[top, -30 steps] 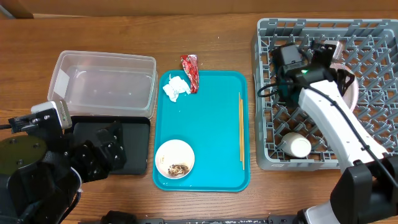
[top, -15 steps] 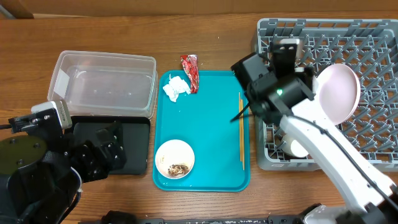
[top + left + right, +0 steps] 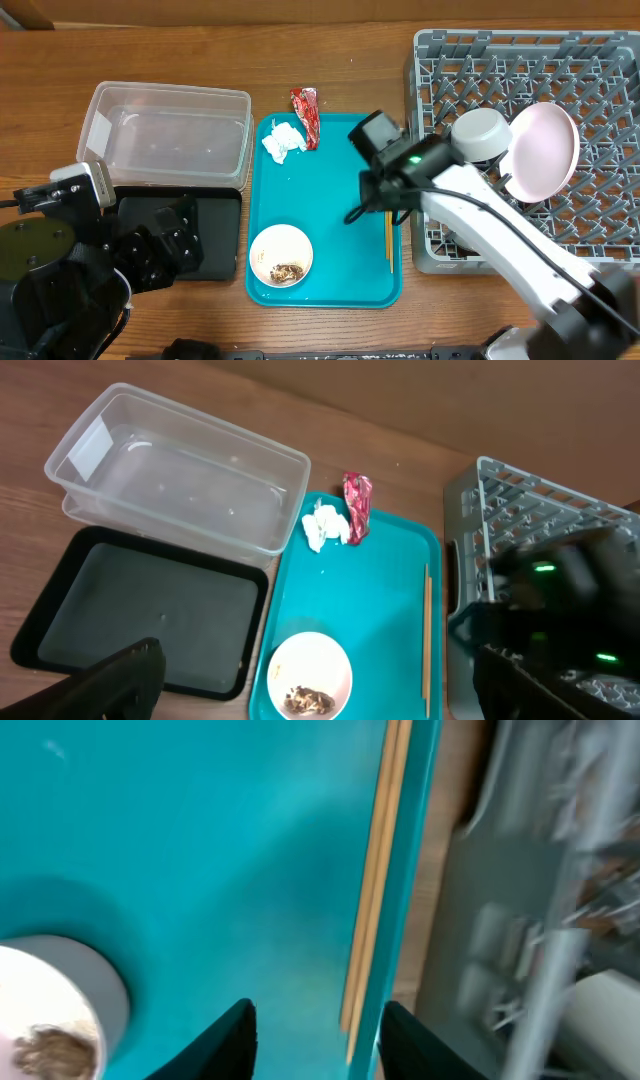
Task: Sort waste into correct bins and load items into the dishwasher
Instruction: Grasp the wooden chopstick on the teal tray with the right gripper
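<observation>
A clear tub (image 3: 180,475) sits at 10 o'clock, with a black tray (image 3: 145,610) touching its near side at 8 o'clock. A teal tray (image 3: 385,590) fills the centre. On it, a red wrapper (image 3: 357,505) and a white tissue (image 3: 325,527) lie at its 11 o'clock corner, and a small bowl (image 3: 310,675) holding brown scraps (image 3: 308,700) is at 7 o'clock. Chopsticks (image 3: 426,640) lie along its 3 o'clock edge. A grey rack (image 3: 530,520) stands at 3 o'clock, partly behind a blurred dark arm (image 3: 570,600). The left gripper (image 3: 318,658) has its fingers (image 3: 110,680) spread wide at 7 and 5 o'clock.

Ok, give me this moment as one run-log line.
right pincer: open, empty, over chopsticks on teal tray | left pincer: open, over black tray | plate: in rack | small bowl, tissue: on teal tray
</observation>
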Controlling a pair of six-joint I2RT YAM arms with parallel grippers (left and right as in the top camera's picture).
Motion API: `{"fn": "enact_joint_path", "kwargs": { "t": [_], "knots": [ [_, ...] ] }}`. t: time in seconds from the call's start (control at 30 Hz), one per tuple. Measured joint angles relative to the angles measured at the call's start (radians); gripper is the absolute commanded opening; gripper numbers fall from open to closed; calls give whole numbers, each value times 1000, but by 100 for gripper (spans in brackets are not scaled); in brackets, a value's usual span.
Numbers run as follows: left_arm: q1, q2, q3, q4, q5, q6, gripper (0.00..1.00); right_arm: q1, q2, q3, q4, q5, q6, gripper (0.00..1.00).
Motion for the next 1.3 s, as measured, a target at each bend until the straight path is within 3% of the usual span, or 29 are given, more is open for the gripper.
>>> {"fn": "enact_joint_path", "kwargs": {
  "t": [0.8,0.87,1.0,1.3],
  "knots": [
    [0,0,0,0,0,0,100,-4,347,-18,128,24,-48,37],
    [0,0,0,0,0,0,100,-8,351,-18,130,25,-51,28],
    [0,0,0,0,0,0,100,-13,351,-18,128,29,-53,24],
    [0,0,0,0,0,0,100,-13,328,-18,113,31,-55,33]
  ]
}}
